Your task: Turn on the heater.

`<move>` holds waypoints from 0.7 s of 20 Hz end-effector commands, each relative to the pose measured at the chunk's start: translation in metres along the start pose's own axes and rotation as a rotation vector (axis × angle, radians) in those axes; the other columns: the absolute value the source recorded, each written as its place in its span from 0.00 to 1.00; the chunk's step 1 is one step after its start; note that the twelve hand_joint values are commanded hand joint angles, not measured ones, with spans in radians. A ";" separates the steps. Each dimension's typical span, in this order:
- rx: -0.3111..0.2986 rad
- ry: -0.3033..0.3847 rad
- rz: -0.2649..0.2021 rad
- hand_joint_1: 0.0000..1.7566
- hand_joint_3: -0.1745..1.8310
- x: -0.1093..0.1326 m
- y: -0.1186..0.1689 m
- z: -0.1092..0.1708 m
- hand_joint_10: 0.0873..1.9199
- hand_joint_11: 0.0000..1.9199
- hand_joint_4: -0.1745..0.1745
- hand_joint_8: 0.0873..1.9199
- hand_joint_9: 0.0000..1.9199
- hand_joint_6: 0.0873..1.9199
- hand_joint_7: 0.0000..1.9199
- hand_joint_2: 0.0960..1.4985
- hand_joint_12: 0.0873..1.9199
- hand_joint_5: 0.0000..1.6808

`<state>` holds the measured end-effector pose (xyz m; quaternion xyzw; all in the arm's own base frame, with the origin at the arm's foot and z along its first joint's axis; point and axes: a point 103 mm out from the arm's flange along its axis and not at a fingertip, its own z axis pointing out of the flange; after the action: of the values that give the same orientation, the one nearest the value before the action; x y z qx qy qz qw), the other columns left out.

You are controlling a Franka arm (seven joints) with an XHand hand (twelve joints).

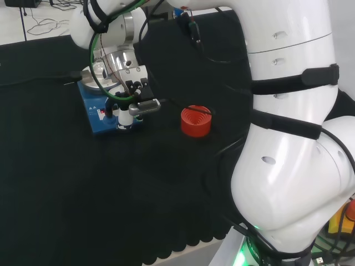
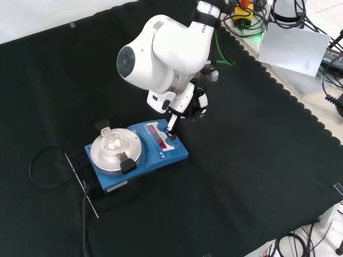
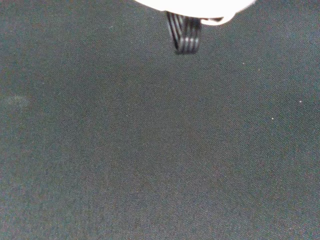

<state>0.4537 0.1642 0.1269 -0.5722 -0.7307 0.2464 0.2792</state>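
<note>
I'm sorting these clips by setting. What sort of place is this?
Most likely a robotics lab set up as a chemistry bench. A blue heater with a round metal plate carries a small glass flask, the robot hand reaches down to its front panel, and a red ribbed flask stand sits on the black cloth.

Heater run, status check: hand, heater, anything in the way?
Hand over heater front panel, one finger down at the knob. Flask on the plate. Red ring stand apart, nothing blocking.

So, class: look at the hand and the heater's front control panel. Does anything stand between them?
Nothing visible does. In the front view one finger of the hand reaches down to the blue knob on the heater. The flask sits on the round plate, left of the panel, and the red ribbed stand stands apart.
</note>
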 end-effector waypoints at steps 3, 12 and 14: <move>-0.001 0.001 -0.001 0.81 0.61 -0.001 -0.001 0.001 0.77 0.63 0.27 0.85 0.85 0.25 0.83 0.41 0.67 0.14; -0.037 0.008 -0.001 0.80 0.61 -0.001 -0.017 -0.017 0.77 0.63 0.27 0.85 0.85 0.25 0.83 0.41 0.67 0.14; -0.049 0.008 0.002 0.80 0.61 -0.002 -0.022 -0.021 0.77 0.63 0.27 0.85 0.85 0.25 0.83 0.41 0.67 0.14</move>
<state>0.4545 0.1619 0.1428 -0.5758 -0.7338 0.2353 0.2732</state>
